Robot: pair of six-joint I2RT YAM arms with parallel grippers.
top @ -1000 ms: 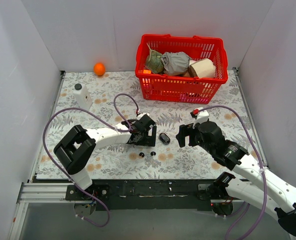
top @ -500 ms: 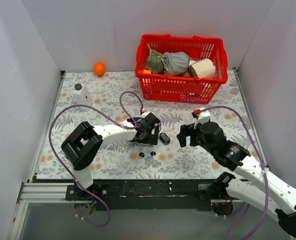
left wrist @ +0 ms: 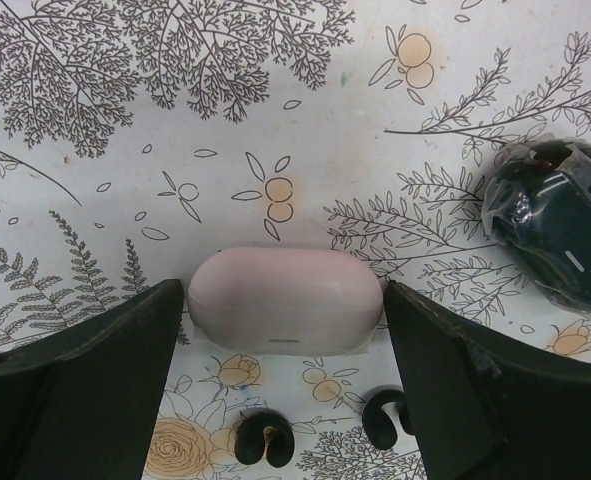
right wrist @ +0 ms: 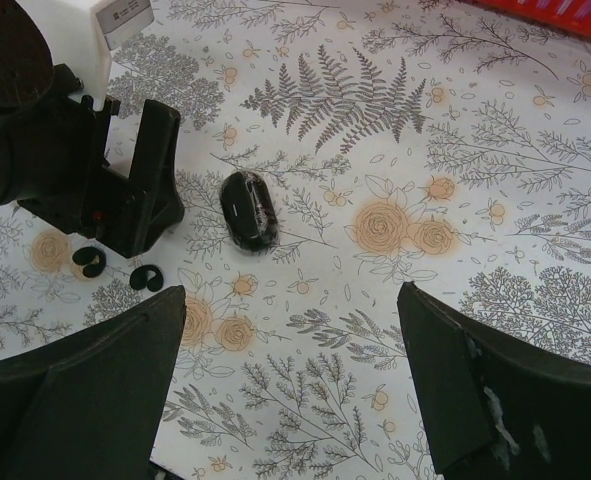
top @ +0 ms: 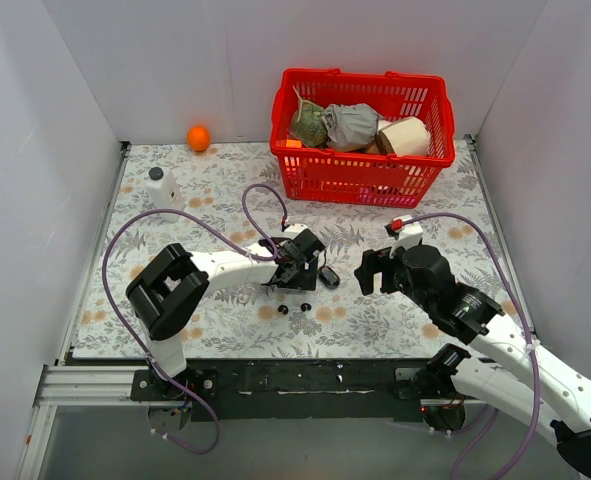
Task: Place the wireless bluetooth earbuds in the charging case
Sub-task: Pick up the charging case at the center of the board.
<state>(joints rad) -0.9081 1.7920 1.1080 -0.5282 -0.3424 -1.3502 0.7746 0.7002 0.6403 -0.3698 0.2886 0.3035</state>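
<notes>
The left gripper (left wrist: 283, 298) has its jaws apart, close against both ends of the pale charging case (left wrist: 285, 285), though I cannot tell whether they pinch it. The case looks shut, with the two wireless bluetooth earbuds (left wrist: 263, 440) lying loose just on its near side and a black oval object (left wrist: 555, 225) off its right end. The right gripper (right wrist: 290, 300) hovers wide open and empty further right of the case, so by my reading nothing is inserted yet: opening the case and seating both buds remain.

site: lab test cell | cues: white panel walls (top: 35, 150), floral-cloth table (top: 225, 190)
</notes>
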